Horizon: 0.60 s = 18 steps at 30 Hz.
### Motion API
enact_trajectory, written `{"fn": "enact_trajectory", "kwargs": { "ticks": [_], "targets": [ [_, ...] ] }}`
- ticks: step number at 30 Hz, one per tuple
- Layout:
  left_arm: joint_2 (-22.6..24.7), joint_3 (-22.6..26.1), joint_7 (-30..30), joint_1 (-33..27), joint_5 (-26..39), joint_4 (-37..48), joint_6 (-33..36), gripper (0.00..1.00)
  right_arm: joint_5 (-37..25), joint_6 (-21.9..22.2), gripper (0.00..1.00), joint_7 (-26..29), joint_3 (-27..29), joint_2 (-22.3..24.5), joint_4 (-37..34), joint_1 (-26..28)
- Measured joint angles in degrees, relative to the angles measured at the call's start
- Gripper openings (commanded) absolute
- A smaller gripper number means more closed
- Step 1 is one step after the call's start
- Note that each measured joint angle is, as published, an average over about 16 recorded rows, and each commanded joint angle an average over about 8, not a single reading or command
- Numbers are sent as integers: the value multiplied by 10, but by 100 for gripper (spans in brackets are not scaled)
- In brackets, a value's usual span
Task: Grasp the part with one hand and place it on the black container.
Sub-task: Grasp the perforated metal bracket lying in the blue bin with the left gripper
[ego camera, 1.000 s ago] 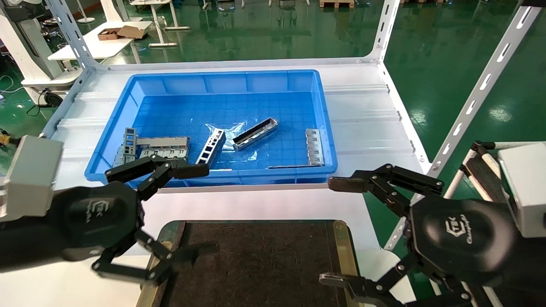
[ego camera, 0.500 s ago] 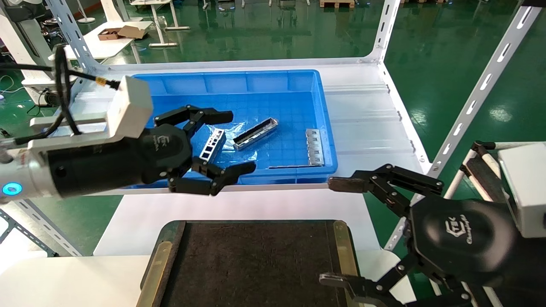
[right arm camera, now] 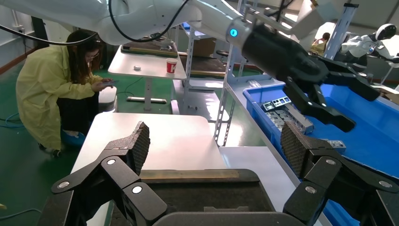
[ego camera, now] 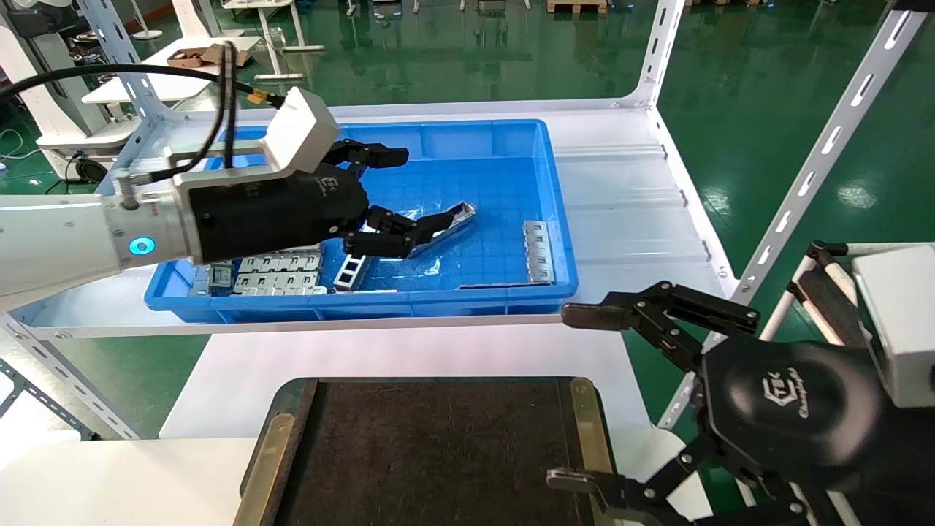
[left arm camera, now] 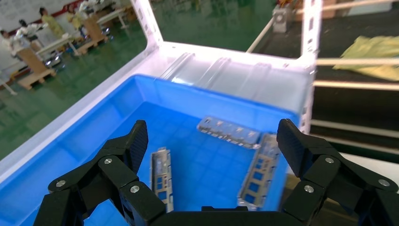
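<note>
- The left gripper (ego camera: 398, 191) hangs over the blue bin (ego camera: 555, 241), fingers (ego camera: 380, 155) spread wide and holding nothing.
- The part (ego camera: 447, 223) lies on the bin floor near its middle, open side up, slanting toward the bin's far right corner; the nearer finger's tip overlaps its far half in the head view, and whether they touch cannot be told.
- Also in the bin: a ladder-like bar (ego camera: 349, 269) beside the part, flat plates (ego camera: 281, 272) at the near left corner, and another plate (ego camera: 539, 252) by the right wall.
- The black tray (ego camera: 438, 453) sits bare on the bench's near edge, well apart from the bin on the shelf.
- The right gripper (ego camera: 577, 398) is parked by the tray's right edge, fingers (ego camera: 588, 315) wide apart.
</note>
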Motion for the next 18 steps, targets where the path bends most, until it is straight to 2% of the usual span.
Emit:
{"fn": "enact_trajectory", "kwargs": {
  "ticks": [18],
  "targets": [
    [157, 44, 91, -103, 89, 285, -123, 100, 0, 0, 100, 0, 0, 0, 0, 0]
  ]
}}
